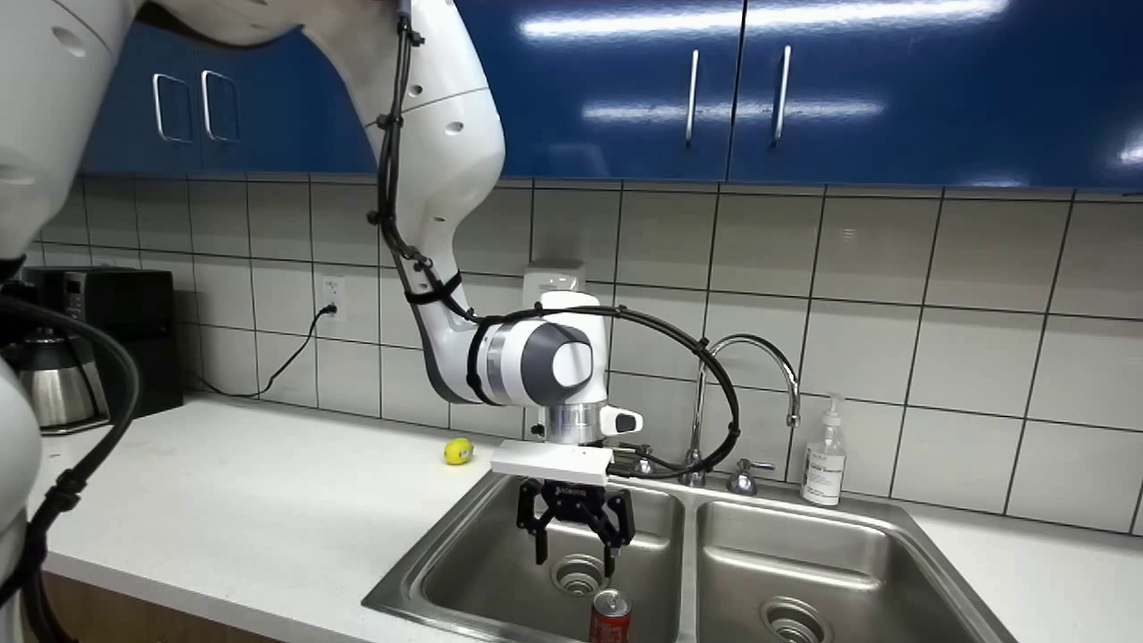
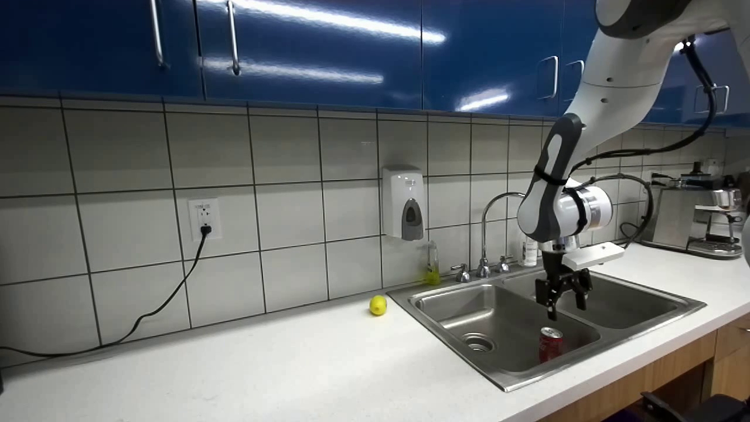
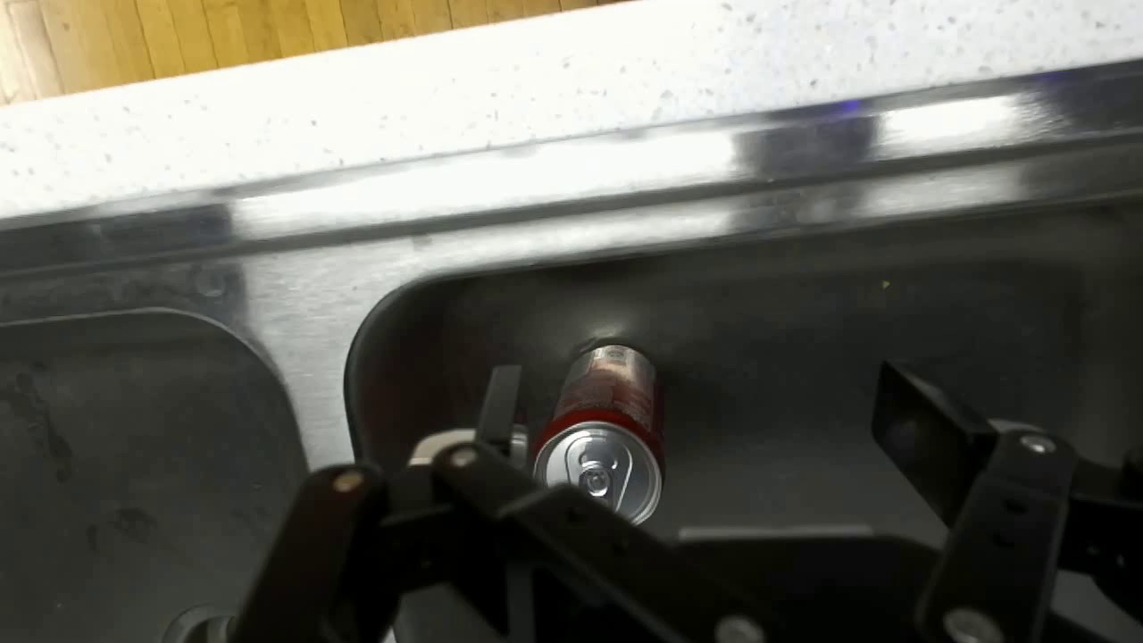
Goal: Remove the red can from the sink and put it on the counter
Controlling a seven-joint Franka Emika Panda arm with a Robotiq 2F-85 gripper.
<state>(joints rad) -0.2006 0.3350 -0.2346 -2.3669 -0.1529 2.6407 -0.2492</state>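
Claw (image 1: 576, 559) is spread wide with nothing pinched in it, just hanging there. Nearest thing to it is the red can (image 3: 612, 393), down in the sink (image 2: 442, 331), and here's what the next move hinges on: it's below the claw but looks well off-centre. From the wrist view it's crowding one finger (image 3: 500, 404), the one on the divider (image 3: 308, 357) side, and most of the gap runs between the can and the opposite finger (image 3: 933, 442). Looks like nothing's touching, though claw hardware covers a bit of the can's top, so I won't swear to it.

Can seems to be standing upright, so its long axis runs up and down, pretty much how the claw points. IMO the call is a sideways nudge toward the divider, then straight down. Drop as-is and I'd bet that finger clips the can's edge. Front-to-back offset? Can't really judge it from these angles.

Further out from the claw you've got the sink's rim, which the can has to clear on the way up and over, then the counter (image 2: 263, 375) beyond that, where a yellow object (image 2: 378, 305) sits. Lemon-ish, not our target.
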